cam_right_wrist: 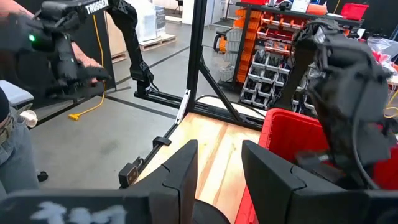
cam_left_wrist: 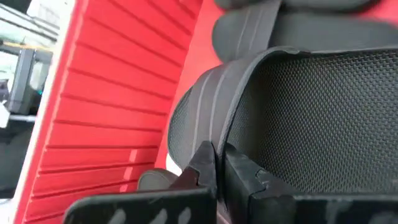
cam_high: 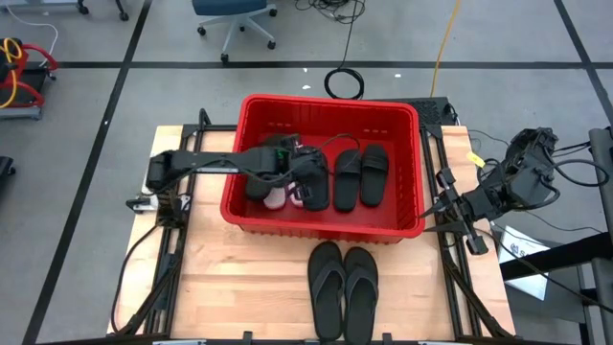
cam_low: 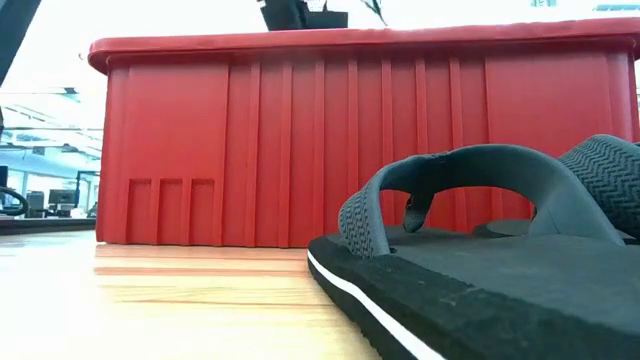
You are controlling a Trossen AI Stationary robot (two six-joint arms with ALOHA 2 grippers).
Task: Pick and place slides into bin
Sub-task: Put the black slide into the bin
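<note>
The red bin [cam_high: 326, 222] stands mid-table and also fills the low view [cam_low: 300, 140]. In it lie a black wide-strap pair [cam_high: 359, 177], a white pair [cam_high: 278, 198] partly covered, and a dark slide [cam_high: 259, 184]. My left gripper [cam_high: 308, 172] reaches into the bin and is shut on another black wide-strap slide [cam_left_wrist: 311, 106]. A black thong flip-flop pair [cam_high: 343, 287] lies flat on the table in front of the bin, close in the low view [cam_low: 480, 260]. My right gripper [cam_high: 448, 201] waits open and empty off the bin's right side. My left gripper pinches the edge of the black slide's wide strap [cam_left_wrist: 219, 134] between its two fingers [cam_left_wrist: 202, 165]. The slide is inside the bin, under the gripper. Whether it rests on the slides below, I cannot tell.
The bin's thick rim and ribbed walls [cam_left_wrist: 112, 106] surround my left gripper. Bare wooden table [cam_high: 249, 287] lies to either side of the flip-flops. Black frame bars [cam_high: 460, 240] run along the table's right edge near my right arm. A person stands off the table in the right wrist view [cam_right_wrist: 12, 137].
</note>
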